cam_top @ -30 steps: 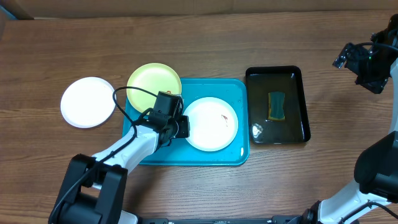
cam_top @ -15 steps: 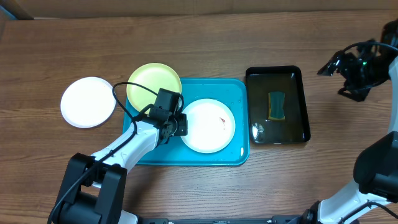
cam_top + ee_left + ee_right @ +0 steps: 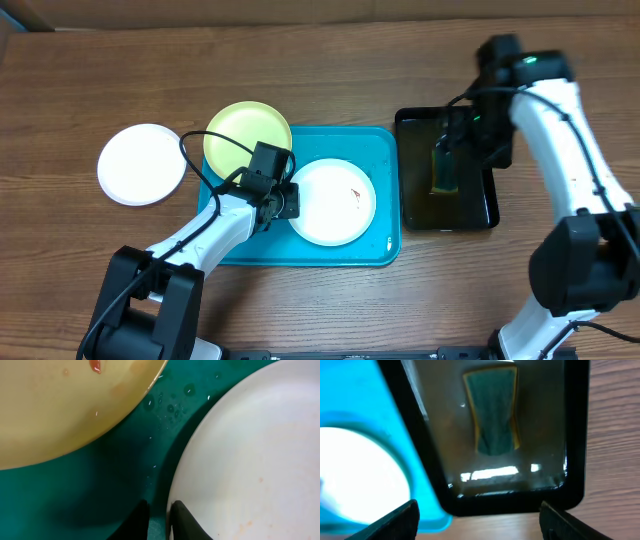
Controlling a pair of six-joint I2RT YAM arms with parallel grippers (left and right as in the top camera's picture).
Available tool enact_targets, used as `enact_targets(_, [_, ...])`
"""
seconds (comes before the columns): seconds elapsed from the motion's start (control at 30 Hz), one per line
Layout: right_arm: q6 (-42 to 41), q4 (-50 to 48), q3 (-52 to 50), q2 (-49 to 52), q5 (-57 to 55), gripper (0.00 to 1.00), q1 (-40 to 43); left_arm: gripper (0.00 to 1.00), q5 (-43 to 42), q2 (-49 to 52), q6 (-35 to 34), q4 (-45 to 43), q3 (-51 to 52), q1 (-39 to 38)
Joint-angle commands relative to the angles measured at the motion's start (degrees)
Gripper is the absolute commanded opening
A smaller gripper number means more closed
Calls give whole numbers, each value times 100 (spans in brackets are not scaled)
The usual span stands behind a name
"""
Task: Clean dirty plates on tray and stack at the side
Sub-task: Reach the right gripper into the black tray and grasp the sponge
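L gripper (image 3: 160,517) is closing around the rim of the smeared white plate (image 3: 335,200), mid-tray (image 3: 385,150). Yellow-green plate (image 3: 247,138) is overlapped onto tray's far-left corner; 2nd white plate (image 3: 142,163) is left of tray. R gripper (image 3: 480,515), fingers wide apart, is held over sponge (image 3: 492,415) in black basin (image 3: 576,435), right of tray.

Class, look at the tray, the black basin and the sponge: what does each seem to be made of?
Tray: likely plastic, glossy turquoise with moulded rounded corners. Basin: probably plastic too, shiny black with bright reflections. Sponge: seemingly foam, matte green face, yellow edges.
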State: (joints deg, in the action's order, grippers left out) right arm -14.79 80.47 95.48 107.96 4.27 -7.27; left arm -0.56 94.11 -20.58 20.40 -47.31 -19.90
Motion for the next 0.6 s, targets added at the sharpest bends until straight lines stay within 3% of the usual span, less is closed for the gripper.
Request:
enact_targets(0.0, [-369, -487, -485, -57, -831, 79, -232, 22, 98, 70, 129, 11, -122, -37])
enact_targets(0.13, [-367, -1191, -1016, -57, -1095, 76, -264, 28, 98, 70, 129, 13, -122, -37])
enact_targets(0.3, [-348, -2052, -1716, -57, -1285, 75, -232, 28, 96, 70, 129, 13, -122, -37])
enact_targets(0.43, [-350, -2586, -2133, -57, -1233, 65, -238, 28, 98, 70, 129, 9, -125, -37])
enact_targets(0.57, [-348, -3220, -2590, -55, -1019, 70, -243, 29, 98, 70, 129, 9, -122, -37])
